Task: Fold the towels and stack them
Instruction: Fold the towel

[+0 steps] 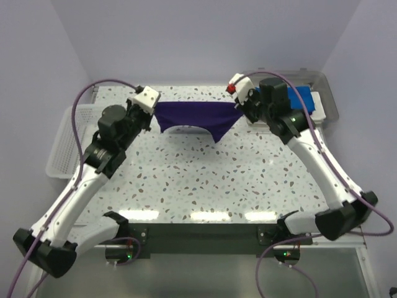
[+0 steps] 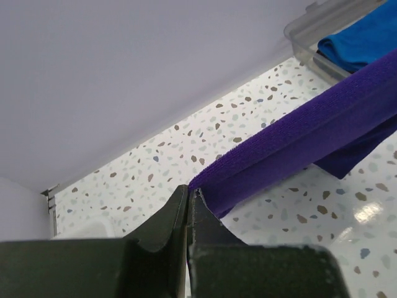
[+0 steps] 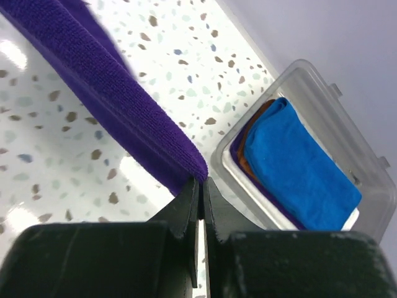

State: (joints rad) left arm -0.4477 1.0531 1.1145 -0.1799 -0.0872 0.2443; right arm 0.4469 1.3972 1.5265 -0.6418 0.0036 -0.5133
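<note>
Top view: the towel (image 1: pixel 195 118), a purple one, hangs stretched between the two arms over the far half of the counter (image 1: pixel 198 186). Its top edge is taut and its lower edge rises in an arch. The left jaws pinch its left top corner and the right jaws its right top corner. A clear bin (image 1: pixel 327 84) sits just behind the right arm (image 1: pixel 322 161) with a blue towel (image 1: pixel 304 99) in it. A white basket (image 1: pixel 65 146) stands off the counter's left side.

Left wrist: the jaws are clenched on the very tip of the towel (image 2: pixel 310 136), with only a sliver of cloth between them. The towel runs away toward the bin (image 2: pixel 310 25), and the speckled counter (image 2: pixel 155 180) shows below.

Right wrist: these jaws are likewise clamped on the extreme corner of the towel (image 3: pixel 124 105). The bin (image 3: pixel 353 118) lies just beside them, and the blue towel (image 3: pixel 298 161) rests folded on other cloths.

Risks, as I judge them: both grips bite so little cloth that added tension or a quick swing could pull a corner free, dropping the towel in a heap. If the arms lower or carry it unevenly, the edges would land skewed and the fold would be crooked. The right arm works close to the bin, so a wide motion could knock it or snag the cloth on its rim.
</note>
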